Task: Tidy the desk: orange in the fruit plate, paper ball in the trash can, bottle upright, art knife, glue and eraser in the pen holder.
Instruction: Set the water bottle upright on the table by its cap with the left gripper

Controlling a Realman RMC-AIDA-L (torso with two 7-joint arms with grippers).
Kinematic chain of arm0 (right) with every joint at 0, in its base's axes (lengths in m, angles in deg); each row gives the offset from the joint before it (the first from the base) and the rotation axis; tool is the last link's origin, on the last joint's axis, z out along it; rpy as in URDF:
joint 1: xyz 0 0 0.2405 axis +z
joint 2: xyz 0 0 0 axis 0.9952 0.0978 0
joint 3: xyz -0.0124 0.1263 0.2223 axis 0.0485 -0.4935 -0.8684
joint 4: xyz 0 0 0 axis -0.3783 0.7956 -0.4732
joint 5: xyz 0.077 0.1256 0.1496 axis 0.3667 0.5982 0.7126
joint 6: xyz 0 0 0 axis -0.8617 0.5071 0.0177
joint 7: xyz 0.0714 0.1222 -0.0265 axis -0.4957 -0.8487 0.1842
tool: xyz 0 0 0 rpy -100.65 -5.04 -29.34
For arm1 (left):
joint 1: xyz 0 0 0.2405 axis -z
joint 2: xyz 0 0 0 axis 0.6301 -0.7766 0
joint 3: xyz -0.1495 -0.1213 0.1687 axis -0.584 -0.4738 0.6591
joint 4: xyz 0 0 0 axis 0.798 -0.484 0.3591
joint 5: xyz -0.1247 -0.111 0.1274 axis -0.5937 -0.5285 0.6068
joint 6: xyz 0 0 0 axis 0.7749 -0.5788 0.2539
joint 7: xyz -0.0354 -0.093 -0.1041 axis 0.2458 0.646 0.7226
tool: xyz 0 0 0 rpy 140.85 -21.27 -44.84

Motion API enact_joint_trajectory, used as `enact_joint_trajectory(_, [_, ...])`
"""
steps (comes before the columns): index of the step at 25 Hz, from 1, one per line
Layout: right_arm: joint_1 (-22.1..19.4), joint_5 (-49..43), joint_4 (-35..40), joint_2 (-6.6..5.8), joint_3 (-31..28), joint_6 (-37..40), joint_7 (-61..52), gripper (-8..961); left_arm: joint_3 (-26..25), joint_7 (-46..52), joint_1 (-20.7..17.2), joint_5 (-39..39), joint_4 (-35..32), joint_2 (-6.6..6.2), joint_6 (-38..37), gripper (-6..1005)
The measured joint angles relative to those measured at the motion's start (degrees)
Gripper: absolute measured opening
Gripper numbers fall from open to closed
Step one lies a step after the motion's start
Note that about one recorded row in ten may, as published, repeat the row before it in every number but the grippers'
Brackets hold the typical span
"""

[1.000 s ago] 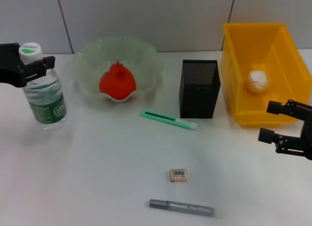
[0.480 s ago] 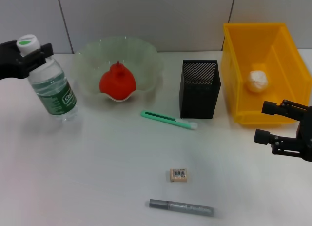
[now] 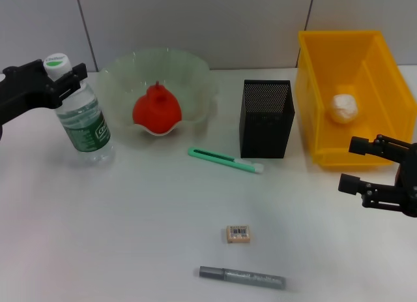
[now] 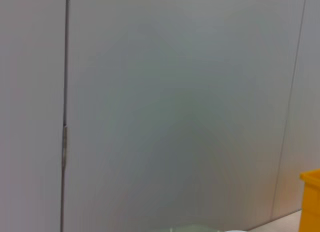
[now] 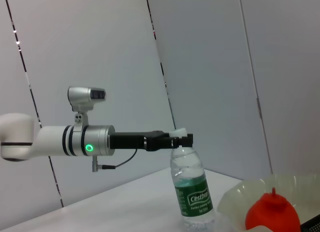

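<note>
While our left gripper [image 3: 63, 80] reaches in near the counter's far left corner, its jaws are pinched on the neck of the bottle [image 3: 81, 116], just under the white and green cap. The bottle stands with its base on the counter, leaning a little, its cap tipped toward the left edge. In the right wrist view we see the same grip from the side: the left gripper [image 5: 176, 140] clamped on the neck, the bottle [image 5: 193, 189] nearly upright beside the fruit plate [image 5: 235, 202].

The fruit plate [image 3: 189, 77] sits at the far edge, just right of the bottle, with the orange [image 3: 157, 109] inside it. The pen holder [image 3: 267, 119] stands near the middle of the far edge, and the trash can [image 3: 313, 93] fills the far right corner with the paper ball [image 3: 344, 108] in it.

The art knife [image 3: 225, 160] lies flat on the counter just in front of the pen holder. The eraser [image 3: 238, 233] lies toward the near edge, and the glue [image 3: 242, 276] lies close to the near edge, just in front of it.

Our right gripper [image 3: 355, 164] hovers at the right edge, in front of the trash can, jaws spread and holding nothing.
</note>
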Motion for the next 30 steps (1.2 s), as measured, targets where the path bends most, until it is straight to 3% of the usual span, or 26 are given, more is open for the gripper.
enact_joint_trajectory(19, [0.6, -0.1, -0.7, 0.01, 0.1, -0.1, 0.0, 841, 0.1, -7.0, -0.3, -0.9, 3.7, 0.06, 0.0, 479])
enact_joint_trajectory(28, [0.6, -0.1, -0.8, 0.01, 0.1, 0.0, 0.0, 841, 0.1, -8.6, -0.7, -4.9, 5.4, 0.01, 0.2, 486])
enact_joint_trajectory(30, [0.6, -0.1, -0.8, 0.01, 0.1, -0.1, 0.0, 841, 0.1, -8.6, -0.7, -4.8, 5.5, 0.02, 0.3, 577])
